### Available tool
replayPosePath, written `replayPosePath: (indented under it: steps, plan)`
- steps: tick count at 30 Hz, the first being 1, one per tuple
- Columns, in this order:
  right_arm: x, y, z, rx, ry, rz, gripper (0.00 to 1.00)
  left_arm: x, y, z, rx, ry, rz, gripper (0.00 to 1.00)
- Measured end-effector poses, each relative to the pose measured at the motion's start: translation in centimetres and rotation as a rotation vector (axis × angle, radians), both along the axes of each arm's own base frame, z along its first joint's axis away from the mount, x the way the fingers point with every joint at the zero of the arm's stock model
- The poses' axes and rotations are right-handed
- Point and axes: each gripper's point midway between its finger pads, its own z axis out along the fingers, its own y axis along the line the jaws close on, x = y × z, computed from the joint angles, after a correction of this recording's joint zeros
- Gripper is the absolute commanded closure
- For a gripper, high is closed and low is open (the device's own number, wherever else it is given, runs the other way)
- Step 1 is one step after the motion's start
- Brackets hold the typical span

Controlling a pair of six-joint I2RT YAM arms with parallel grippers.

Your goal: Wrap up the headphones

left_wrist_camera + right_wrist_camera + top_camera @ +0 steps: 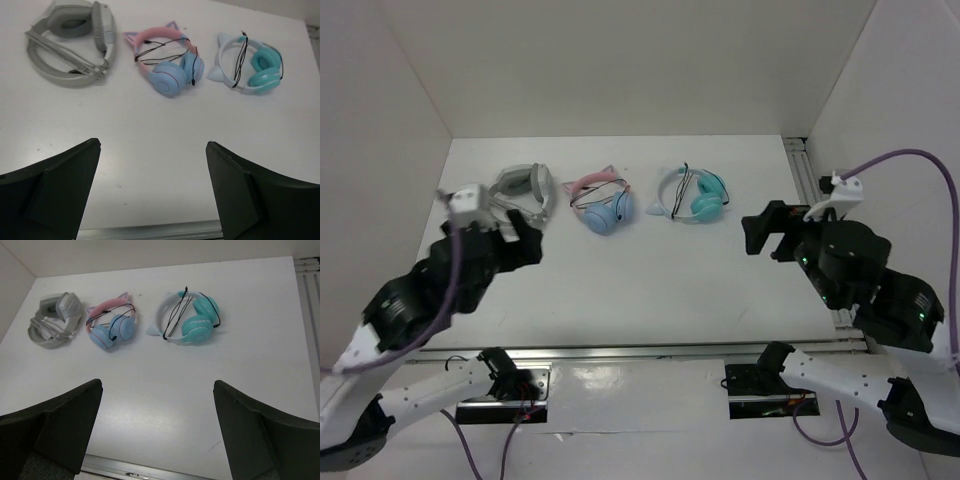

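The left gripper (pixel 152 145) stands with its two dark fingers spread wide and nothing between them. It is raised over the near left part of the plain white worktop (pixel 650 290) and looks toward the far edge. The right gripper (pixel 157 385) is spread just as wide and is likewise empty. It hangs over the right side of the worktop, beside the aluminium rail (pixel 803 170) that runs along the right edge.

Farther out, three pairs lie in a row across the far part of the worktop, each apart from the others. On the right are the teal-cupped headphones with a thin pale blue-white cat-ear headband (pixel 196 329), lying flat on their side. Their thin black cable (pixel 175 316) is looped across the open span of the headband, from its far side to its near side, and passes round the cups. They lie well apart from both grippers, nearer the right one.

In the middle is the pink-banded pair with light blue cups (pixel 167 82), also with black cable strung across its band. On the left is the bulky grey-white pair (pixel 102 27), the closest to the left gripper.
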Motion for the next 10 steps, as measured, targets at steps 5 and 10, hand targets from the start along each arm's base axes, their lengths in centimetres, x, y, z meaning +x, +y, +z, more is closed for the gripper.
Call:
replayPosePath:
  steps: [5, 10]
  plan:
    - [-2.9, -3.0, 0.2, 0.051, 0.001, -0.002, 0.01, -6.4, 7.9, 2.7, -0.133, -0.099, 0.1, 0.0]
    - [-3.7, -4.0, -0.8, 0.036, 0.035, -0.011, 0.01, -8.5, 10.9, 0.6, -0.088, -0.044, 0.176, 0.0]
